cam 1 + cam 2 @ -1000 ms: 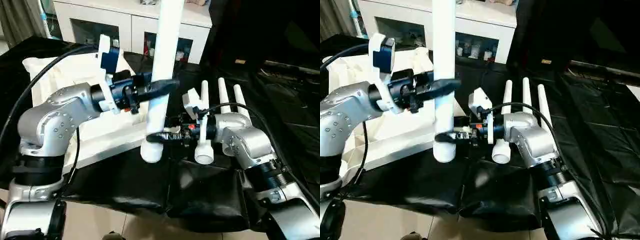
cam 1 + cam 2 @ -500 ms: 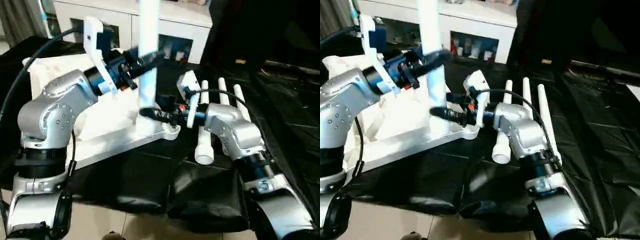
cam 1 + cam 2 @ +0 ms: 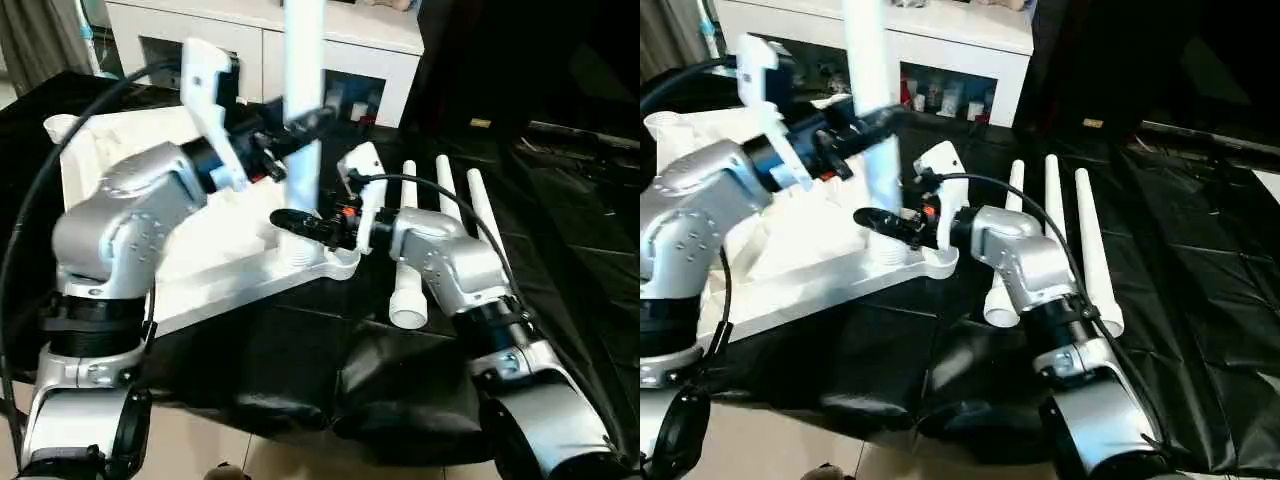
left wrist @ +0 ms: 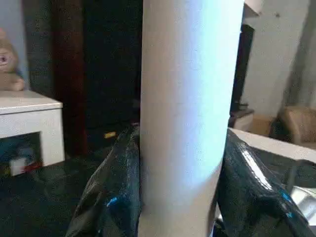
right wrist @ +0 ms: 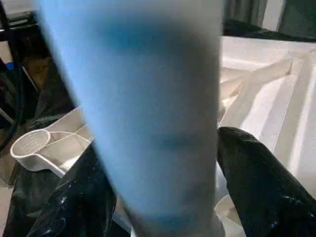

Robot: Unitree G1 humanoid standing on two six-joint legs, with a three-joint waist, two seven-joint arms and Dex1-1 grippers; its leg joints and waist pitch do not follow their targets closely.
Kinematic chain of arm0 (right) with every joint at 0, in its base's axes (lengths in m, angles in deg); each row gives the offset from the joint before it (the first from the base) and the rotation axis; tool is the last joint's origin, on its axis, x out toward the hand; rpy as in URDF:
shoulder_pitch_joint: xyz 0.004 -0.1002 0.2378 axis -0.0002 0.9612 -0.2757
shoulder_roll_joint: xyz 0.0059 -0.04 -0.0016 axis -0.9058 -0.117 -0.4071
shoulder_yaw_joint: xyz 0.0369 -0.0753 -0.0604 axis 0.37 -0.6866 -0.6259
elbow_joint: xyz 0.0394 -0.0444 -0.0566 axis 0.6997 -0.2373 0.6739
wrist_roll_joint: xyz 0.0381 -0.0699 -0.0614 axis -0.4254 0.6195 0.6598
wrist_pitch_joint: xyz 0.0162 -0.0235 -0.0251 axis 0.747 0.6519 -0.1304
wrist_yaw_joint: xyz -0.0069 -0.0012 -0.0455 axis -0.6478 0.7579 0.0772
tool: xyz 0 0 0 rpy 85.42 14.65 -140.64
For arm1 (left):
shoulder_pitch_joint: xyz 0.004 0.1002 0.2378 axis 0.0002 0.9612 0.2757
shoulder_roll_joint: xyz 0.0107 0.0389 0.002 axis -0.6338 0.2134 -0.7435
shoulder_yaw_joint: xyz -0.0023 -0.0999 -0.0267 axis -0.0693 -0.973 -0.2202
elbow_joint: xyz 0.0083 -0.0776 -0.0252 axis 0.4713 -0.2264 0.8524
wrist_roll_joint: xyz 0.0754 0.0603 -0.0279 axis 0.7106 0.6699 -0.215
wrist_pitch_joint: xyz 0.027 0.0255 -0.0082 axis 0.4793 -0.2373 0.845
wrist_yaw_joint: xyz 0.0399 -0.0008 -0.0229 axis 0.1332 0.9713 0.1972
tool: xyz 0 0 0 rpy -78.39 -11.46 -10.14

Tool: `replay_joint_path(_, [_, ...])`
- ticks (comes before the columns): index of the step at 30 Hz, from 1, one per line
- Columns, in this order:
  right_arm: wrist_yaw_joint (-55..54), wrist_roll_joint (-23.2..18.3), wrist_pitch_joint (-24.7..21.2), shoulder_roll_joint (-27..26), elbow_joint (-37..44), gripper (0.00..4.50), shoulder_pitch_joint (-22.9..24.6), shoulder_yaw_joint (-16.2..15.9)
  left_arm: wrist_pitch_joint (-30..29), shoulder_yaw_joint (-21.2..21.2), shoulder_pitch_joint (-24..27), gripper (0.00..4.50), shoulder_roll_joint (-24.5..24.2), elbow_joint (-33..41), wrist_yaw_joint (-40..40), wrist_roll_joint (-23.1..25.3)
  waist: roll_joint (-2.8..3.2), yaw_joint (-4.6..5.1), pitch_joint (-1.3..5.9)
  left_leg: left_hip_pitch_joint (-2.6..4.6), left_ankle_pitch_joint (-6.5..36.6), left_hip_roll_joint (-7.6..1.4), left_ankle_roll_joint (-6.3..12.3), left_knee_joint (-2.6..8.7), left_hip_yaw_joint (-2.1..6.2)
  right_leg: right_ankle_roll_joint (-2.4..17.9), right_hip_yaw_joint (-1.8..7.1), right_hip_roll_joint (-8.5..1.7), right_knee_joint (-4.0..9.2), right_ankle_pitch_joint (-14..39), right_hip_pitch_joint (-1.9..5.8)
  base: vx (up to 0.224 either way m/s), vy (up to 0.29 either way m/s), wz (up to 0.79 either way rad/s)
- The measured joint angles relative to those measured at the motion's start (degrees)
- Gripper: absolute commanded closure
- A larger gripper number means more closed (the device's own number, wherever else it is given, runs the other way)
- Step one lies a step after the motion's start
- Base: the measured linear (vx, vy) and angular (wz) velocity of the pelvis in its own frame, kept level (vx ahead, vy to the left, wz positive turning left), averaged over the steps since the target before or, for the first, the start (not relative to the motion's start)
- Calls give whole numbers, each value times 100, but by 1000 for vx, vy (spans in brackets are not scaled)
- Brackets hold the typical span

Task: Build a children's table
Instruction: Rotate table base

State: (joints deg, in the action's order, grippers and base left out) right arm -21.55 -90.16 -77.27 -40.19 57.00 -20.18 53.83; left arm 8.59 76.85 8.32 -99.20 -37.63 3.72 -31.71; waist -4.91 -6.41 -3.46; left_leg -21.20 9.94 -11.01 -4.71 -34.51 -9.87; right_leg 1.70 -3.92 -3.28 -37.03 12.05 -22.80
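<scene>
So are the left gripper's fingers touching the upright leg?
Touching: the left wrist view shows both black fingers pressed against the upright leg.

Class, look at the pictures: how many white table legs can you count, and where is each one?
4. One leg stands upright at the tabletop's near corner socket, between both pincers. Three spare legs lie side by side on the black sheet beside the right arm.
</scene>
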Motion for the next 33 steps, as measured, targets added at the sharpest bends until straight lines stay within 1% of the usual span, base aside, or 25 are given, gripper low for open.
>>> replay_joint_path(8, [-6, 8, -94, 2, -52, 145, -17, 0, 99, 170, 0, 273, -120, 30, -173, 124, 0, 10, 0, 1, -1, -1, -2, 1, 0, -1, 0, 0, -2, 0, -1, 0, 0, 0])
replay_joint_path(12, [21, 13, -122, 13, -53, 145, -20, -11, 101, 183, 0, 273, -144, 29, -208, 126, 0, 4, 0, 1, -1, 0, -2, 1, 0, -1, 0, 0, -1, 0, -1, 0, 0, 0])
replay_joint_path(15, [302, 56, -108, 187, 5, 145, -17, -164, -79, 183, -30, 273, -211, -4, -359, 34, 0, -4, 0, 1, -1, 0, -2, 1, 0, -1, 0, 0, -1, 0, 0, 0, 0, 0])
replay_joint_path(20, [654, 59, 46, 323, 65, 145, 3, -179, -299, 179, -112, 273, -285, -82, -457, -92, 0, 3, 0, 2, -1, 0, -3, 1, 0, -1, 0, 0, -2, -1, 0, 0, 0, 0])
replay_joint_path(26, [805, 107, 234, 412, 79, 145, 15, -251, -480, 177, -113, 273, -288, -183, -457, -105, 0, 2, 0, 1, -1, 0, -2, 1, 0, -1, 0, 0, -1, -1, -1, 0, 0, 0])
replay_joint_path(33, [930, 134, 277, 474, 197, 145, 50, -283, -580, 177, -116, 273, -309, -189, -458, -114, 0, 0, 0, 2, -1, 0, -2, 1, 0, -1, 0, 0, -2, -1, -1, 0, 0, 0])
